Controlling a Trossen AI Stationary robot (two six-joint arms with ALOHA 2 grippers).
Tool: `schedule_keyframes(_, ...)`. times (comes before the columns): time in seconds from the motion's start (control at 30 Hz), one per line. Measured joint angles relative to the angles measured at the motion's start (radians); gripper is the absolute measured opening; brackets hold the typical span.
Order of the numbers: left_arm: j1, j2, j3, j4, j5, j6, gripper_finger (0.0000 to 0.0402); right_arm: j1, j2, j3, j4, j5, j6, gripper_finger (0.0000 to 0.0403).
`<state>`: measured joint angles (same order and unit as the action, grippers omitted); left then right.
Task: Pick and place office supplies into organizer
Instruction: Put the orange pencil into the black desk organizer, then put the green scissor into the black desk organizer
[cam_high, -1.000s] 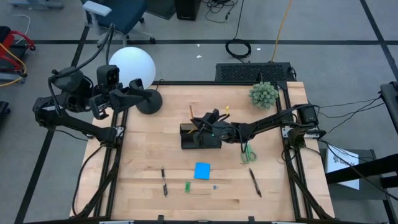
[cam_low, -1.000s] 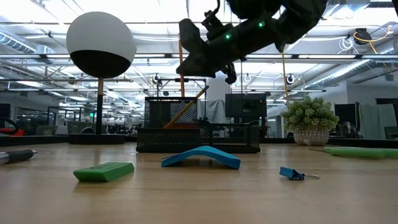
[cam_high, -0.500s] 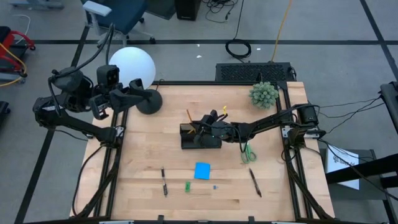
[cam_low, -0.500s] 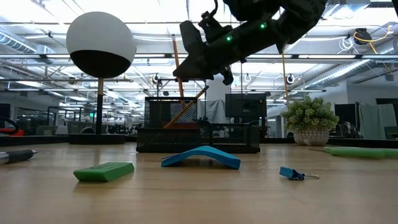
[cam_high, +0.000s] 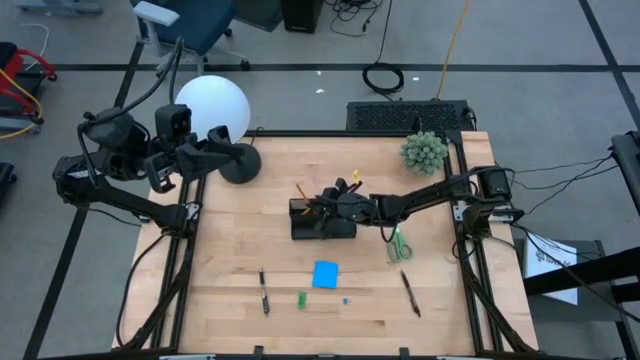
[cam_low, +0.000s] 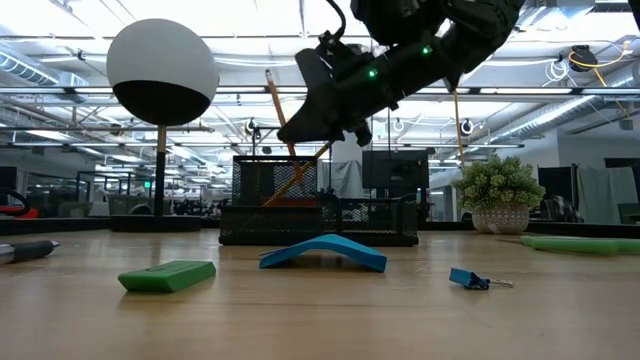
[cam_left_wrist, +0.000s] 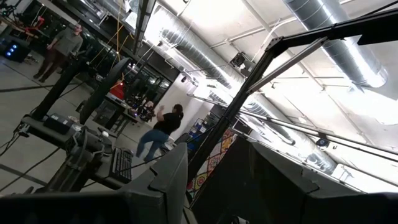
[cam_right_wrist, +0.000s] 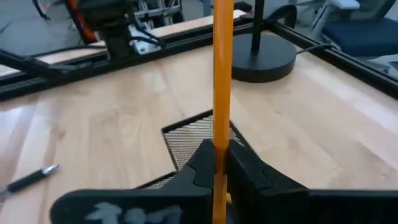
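Note:
The black mesh organizer (cam_high: 322, 222) stands mid-table, and one pencil (cam_low: 300, 178) leans inside it. My right gripper (cam_high: 328, 203) hovers just above it, shut on an orange pencil (cam_low: 274, 100) that slants up toward the table's left. On the near part of the table lie a blue note pad (cam_high: 325, 274), a green piece (cam_high: 301, 299), two black pens (cam_high: 263, 290) (cam_high: 410, 293) and green-handled scissors (cam_high: 399, 243). My left gripper (cam_high: 207, 152) waits open, raised beside the lamp at the far left. My right gripper pinches the orange pencil's shaft (cam_right_wrist: 218, 138) between its two fingers. They come from the table's right, slanting a little down. A long part of the pencil (cam_right_wrist: 222, 56) stands out past the fingertips. The pencil is tilted, above the organizer (cam_right_wrist: 193, 142).
A globe lamp (cam_high: 218, 105) with a round black base (cam_high: 240, 162) stands at the far left. A fuzzy green plant (cam_high: 424, 152) sits at the far right. A small blue clip (cam_low: 470, 278) lies near the note pad.
My right gripper has stayed above the organizer and tipped its fingers further down. The orange pencil has tipped from nearly upright, its upper end now leaning toward the table's left.

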<state>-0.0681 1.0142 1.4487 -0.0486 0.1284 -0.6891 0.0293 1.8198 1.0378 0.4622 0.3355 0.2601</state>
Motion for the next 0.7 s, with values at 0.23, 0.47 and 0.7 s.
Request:
schedule_keyframes(0.23, 0.000, 0.000, 0.000, 0.000, 0.000, 0.000, 0.0166, -0.004, 0.000, 0.000, -0.003, -0.004, -0.020, 0.0023)
schedule_keyframes(0.47, 0.000, 0.000, 0.000, 0.000, 0.000, 0.001, 0.0166, -0.004, 0.000, 0.000, -0.033, -0.031, -0.067, 0.0045)
schedule_keyframes(0.7, 0.000, 0.000, 0.000, 0.000, 0.000, 0.002, 0.0166, -0.004, 0.000, 0.000, -0.046, -0.032, -0.077, 0.0059)
